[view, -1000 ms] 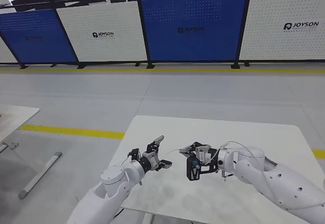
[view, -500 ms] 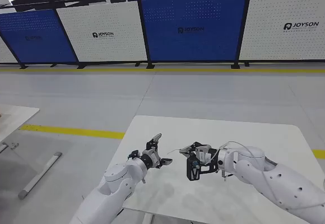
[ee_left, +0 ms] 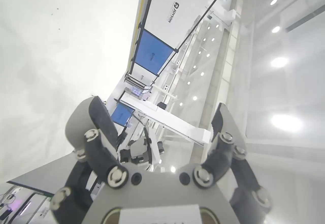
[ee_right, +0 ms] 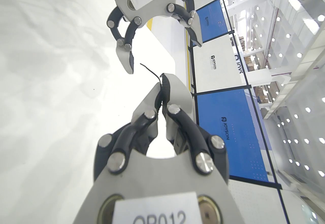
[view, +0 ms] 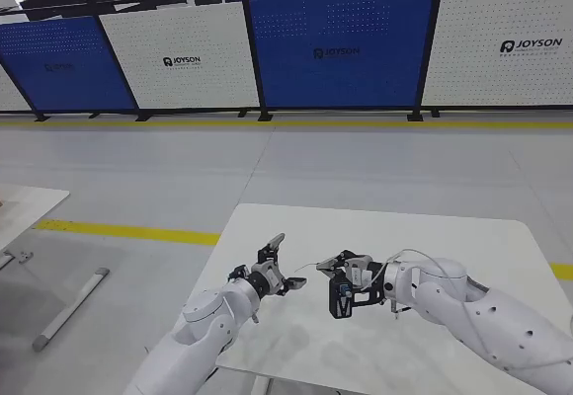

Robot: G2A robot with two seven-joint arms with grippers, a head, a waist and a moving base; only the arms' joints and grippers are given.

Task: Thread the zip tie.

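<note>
Right wrist view: the right gripper (ee_right: 162, 84) is pinched shut on a thin black plastic zip tie (ee_right: 151, 72). A short bit of the tie's tail pokes out past the fingertips, up in the air above the flat white table (ee_right: 50, 82). The tail points at the left gripper (ee_right: 162, 53), which hangs just beside it. The left gripper's two jaws are spread wide apart and hold nothing. The tip of the tail is near one of its fingers but does not touch it.

In the top view the two grippers face each other, close together, over the near part of the table.

The step in hand looks like passing the tail across to the left gripper, so the threading seems to be at an early stage. Next, the left gripper likely needs to come a little closer, line its jaws up around the tail, and close gently. The tail is skinny and bendy, so a small miss could push it away.
</note>
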